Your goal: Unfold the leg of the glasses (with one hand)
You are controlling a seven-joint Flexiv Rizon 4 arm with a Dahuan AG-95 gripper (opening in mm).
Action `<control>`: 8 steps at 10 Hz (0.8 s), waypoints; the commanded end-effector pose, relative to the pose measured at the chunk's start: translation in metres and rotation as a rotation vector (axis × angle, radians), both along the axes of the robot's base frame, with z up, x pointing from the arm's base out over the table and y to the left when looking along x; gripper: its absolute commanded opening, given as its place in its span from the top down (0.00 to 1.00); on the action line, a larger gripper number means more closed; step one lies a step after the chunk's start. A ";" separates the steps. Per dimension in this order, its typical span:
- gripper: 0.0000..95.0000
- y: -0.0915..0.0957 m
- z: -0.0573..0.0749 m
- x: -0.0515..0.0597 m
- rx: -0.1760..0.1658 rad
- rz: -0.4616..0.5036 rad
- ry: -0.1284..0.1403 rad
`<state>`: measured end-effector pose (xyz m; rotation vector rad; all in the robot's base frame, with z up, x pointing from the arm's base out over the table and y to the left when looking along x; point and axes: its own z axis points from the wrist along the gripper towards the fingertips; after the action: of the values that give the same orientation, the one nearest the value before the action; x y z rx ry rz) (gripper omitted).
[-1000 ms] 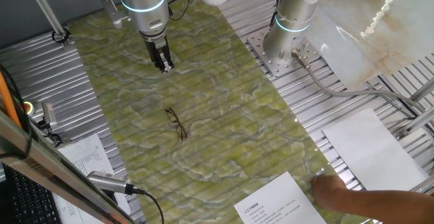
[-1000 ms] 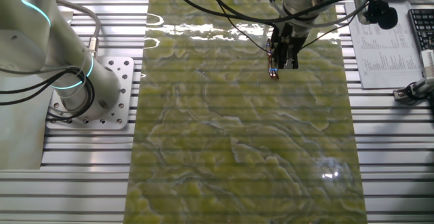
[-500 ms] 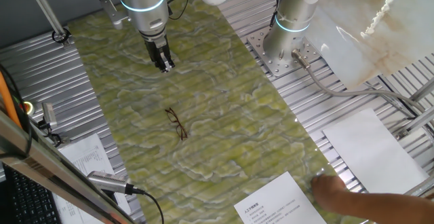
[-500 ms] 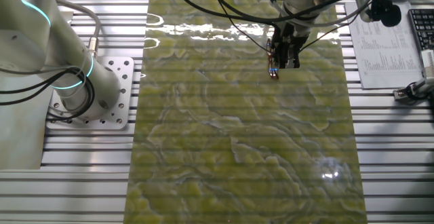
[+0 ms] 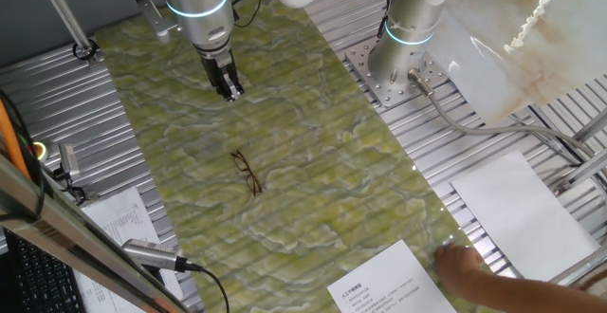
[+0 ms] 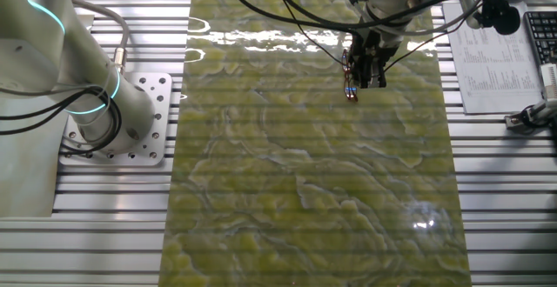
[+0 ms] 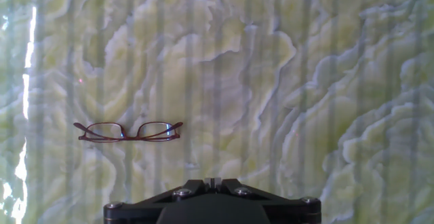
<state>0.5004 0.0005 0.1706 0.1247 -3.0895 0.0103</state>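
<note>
Glasses (image 5: 247,173), one pair, lie folded flat on the green marbled mat (image 5: 313,152), near its middle and nearer the edge by the printed sheet (image 5: 119,220). One hand (image 5: 229,89) hangs above the mat, well apart from them toward the far end; its fingers look close together, holding nothing. Two arms stand here, the second bolted on a base plate (image 5: 394,76) beside the mat. One blank sheet, the printed sheet and one human hand (image 5: 484,275) sit at the near corner. Nothing blocks the glasses.
</note>
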 end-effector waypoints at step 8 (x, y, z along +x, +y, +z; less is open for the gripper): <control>1.00 0.000 0.000 -0.001 0.000 0.015 0.008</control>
<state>0.4997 0.0005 0.1704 0.1490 -3.0798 0.0109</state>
